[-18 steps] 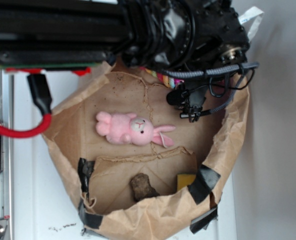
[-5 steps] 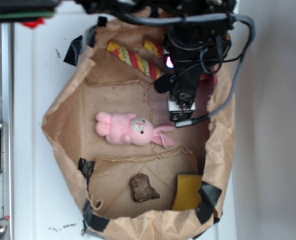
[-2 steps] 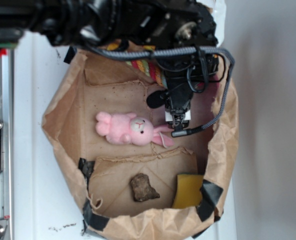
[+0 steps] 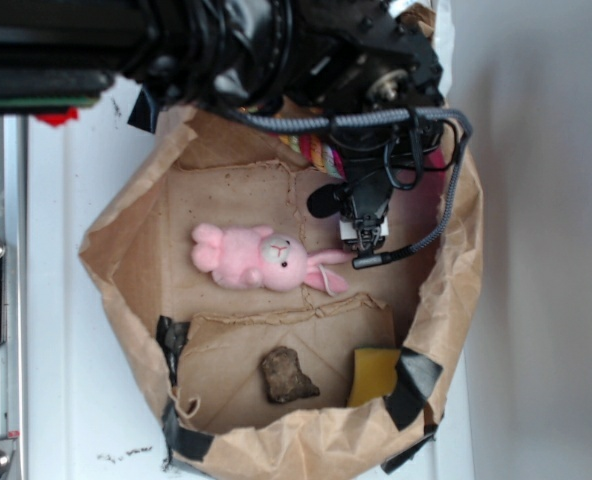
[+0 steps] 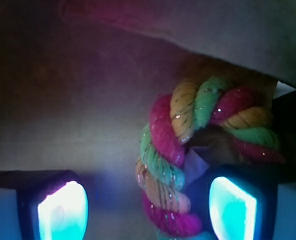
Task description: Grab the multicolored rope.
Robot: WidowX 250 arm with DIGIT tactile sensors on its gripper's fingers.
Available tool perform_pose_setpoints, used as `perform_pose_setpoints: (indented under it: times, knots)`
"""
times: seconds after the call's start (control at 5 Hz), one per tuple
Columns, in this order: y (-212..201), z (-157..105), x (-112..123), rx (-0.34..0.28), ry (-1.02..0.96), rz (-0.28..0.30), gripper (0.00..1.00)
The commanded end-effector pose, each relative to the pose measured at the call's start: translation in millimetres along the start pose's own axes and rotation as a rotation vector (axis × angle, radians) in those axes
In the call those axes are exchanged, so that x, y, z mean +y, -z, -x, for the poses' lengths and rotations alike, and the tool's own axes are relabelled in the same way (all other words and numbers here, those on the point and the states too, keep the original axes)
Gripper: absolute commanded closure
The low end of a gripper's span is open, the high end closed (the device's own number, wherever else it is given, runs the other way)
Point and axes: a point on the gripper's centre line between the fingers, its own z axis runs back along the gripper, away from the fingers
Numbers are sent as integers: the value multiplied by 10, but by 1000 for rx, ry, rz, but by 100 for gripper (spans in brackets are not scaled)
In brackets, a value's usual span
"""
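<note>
Mostly hidden multicolored rope between spread jaws, ends cut off

A pink bunny lies in the middle of the brown paper bag. The black arm covers the far side, with only a bit of multicolored rope showing beneath it.

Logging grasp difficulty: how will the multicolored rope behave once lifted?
The multicolored rope is thick, twisted and bent, so it probably droops either side of the open pincer. Its fibrous strands look grippy, unlikely to slip.
</note>
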Motion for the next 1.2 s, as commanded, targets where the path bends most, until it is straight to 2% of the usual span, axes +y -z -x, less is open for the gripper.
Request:
perform_pose_setpoints:
  times: [0.0,0.2,0.4,0.6,1.0]
  knots:
    - [174,-238,-50,-41,40,-46,0]
    - [236,-214,-91,-31,48,-40,0]
    - [255,-200,-101,-31,49,-38,19]
    - [254,-203,-90,-36,28,-41,100]
    - [269,-194,-79,-38,26,-47,100]
